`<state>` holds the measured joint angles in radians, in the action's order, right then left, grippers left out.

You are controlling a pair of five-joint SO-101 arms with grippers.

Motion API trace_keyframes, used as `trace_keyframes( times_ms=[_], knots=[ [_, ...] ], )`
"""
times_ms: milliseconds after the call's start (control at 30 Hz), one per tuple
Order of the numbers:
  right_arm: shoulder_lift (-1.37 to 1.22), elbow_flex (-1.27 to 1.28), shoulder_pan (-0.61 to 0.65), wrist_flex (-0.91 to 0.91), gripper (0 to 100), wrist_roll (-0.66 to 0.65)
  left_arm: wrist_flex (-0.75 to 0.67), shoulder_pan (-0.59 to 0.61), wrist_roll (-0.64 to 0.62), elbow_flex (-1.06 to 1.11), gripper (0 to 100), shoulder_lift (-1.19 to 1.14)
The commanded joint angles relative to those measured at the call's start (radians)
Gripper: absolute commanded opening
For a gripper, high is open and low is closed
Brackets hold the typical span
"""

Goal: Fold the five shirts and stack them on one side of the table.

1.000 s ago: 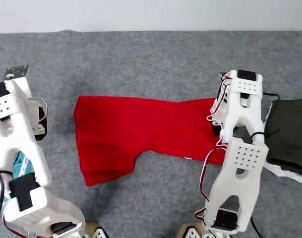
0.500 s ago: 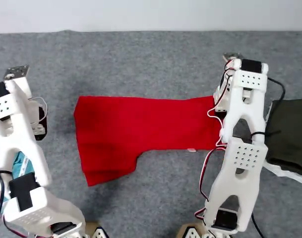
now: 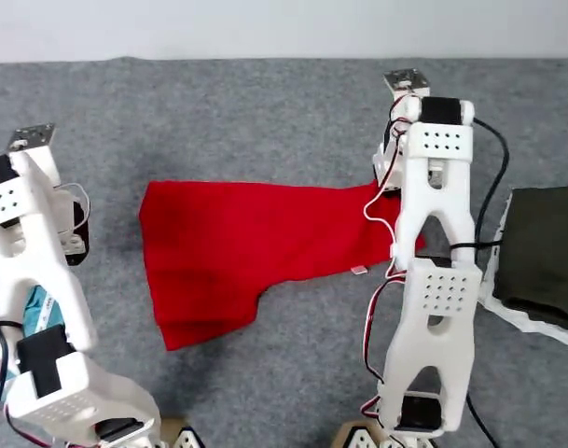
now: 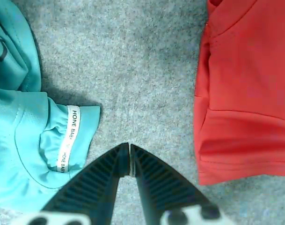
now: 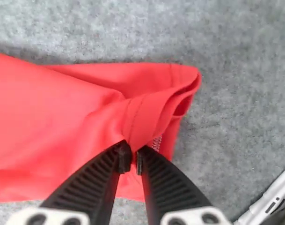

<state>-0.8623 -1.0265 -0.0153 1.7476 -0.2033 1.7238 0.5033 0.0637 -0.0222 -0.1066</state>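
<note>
Since a second ago my right arm has swung inward and farther up the table, dragging the right end of the red shirt [image 3: 237, 243] with it, so that end now sits closer to the shirt's middle; my left arm has not stirred. Starting left of the red shirt, a crumpled teal shirt [image 4: 20, 140] lies on the grey mat [image 3: 265, 112], and my left claw [image 4: 129, 147] hangs over bare mat between the two shirts, jaws pressed together on nothing. The red shirt itself lies folded in half lengthwise, a sleeve jutting from its near-left corner. At its right end my right claw [image 5: 130, 152] is clamped on a folded-over seam of the red cloth. Well right of the red shirt rests a folded dark green shirt [image 3: 545, 252] on a white sheet [image 3: 517, 317]. I judge this to be the next fold, and to do it cleanly I should lift the pinched end clear of the mat, carry it straight across toward the left end and lay edge on edge, without letting the cloth bunch. From above, my own arm hides the claw and the shirt's right end, the teal shirt is cut off by the edge, and I cannot tell how many layers I hold.
</note>
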Motion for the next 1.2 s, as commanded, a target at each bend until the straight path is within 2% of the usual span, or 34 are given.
trace_keyframes(
  times_ms=[0,133,400,567,833,1033,1167],
  knots=[
    [0.007,-0.017,-0.012,-0.024,1.0,-0.011,0.029,0.003,0.011,-0.001,1,0.041],
    [-0.012,-0.017,-0.019,-0.045,1.0,-0.014,0.029,0.003,0.011,-0.001,1,0.041],
    [-0.015,-0.155,0.062,-0.054,1.0,-0.052,0.029,0.002,0.011,-0.001,1,0.040],
    [-0.018,-0.158,0.056,-0.064,1.1,-0.051,0.029,0.002,0.011,-0.001,1,0.040],
    [-0.058,-0.160,-0.035,0.045,1.0,-0.051,0.029,0.002,0.011,-0.001,1,0.040],
    [-0.042,-0.149,-0.128,0.053,1.0,-0.057,0.029,0.002,0.011,-0.001,1,0.040],
    [0.007,-0.020,-0.159,0.053,1.0,-0.058,0.029,0.000,0.011,-0.001,1,0.040]
  ],
)
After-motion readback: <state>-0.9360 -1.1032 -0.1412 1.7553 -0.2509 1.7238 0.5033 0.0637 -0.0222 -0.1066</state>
